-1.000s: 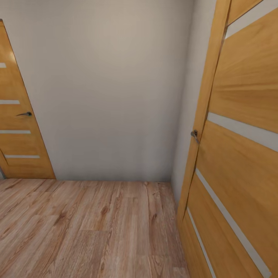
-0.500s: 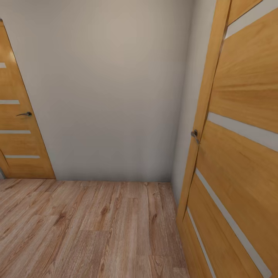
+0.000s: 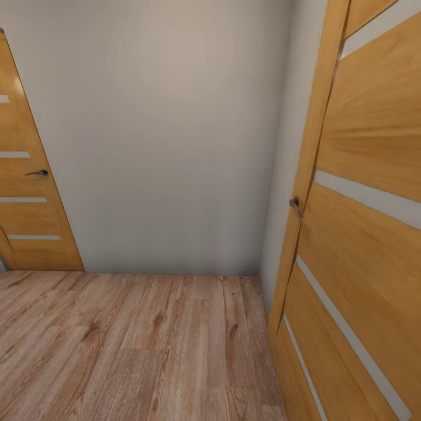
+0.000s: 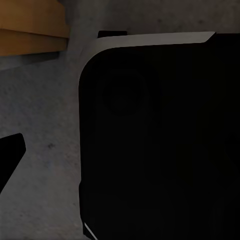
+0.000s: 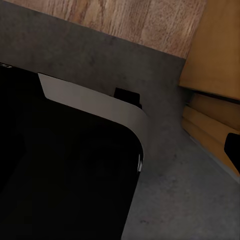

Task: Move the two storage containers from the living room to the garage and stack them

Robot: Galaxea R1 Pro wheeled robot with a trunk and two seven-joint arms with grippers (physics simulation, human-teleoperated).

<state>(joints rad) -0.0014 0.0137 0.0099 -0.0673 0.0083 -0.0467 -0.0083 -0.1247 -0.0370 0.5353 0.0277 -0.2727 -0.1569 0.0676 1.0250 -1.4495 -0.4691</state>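
Where grainy wood planks [image 3: 134,345] meet a matte wall [image 3: 164,134], striped honey-wood doors [image 3: 362,234] stand; each gripper's state is unclear.

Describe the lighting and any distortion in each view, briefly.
Head view: soft, even light on the grey wall, a faint glow on the left door, and wide-angle slant on the right door. Left wrist view: dim, a black body in deep shadow. Right wrist view: dark too, though the wood floor stays lit.

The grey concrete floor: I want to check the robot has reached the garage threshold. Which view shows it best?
The right wrist view: grey concrete floor meets the wood planks there. The left wrist view shows concrete beside the robot's dark base. The head view shows plank flooring and doors.
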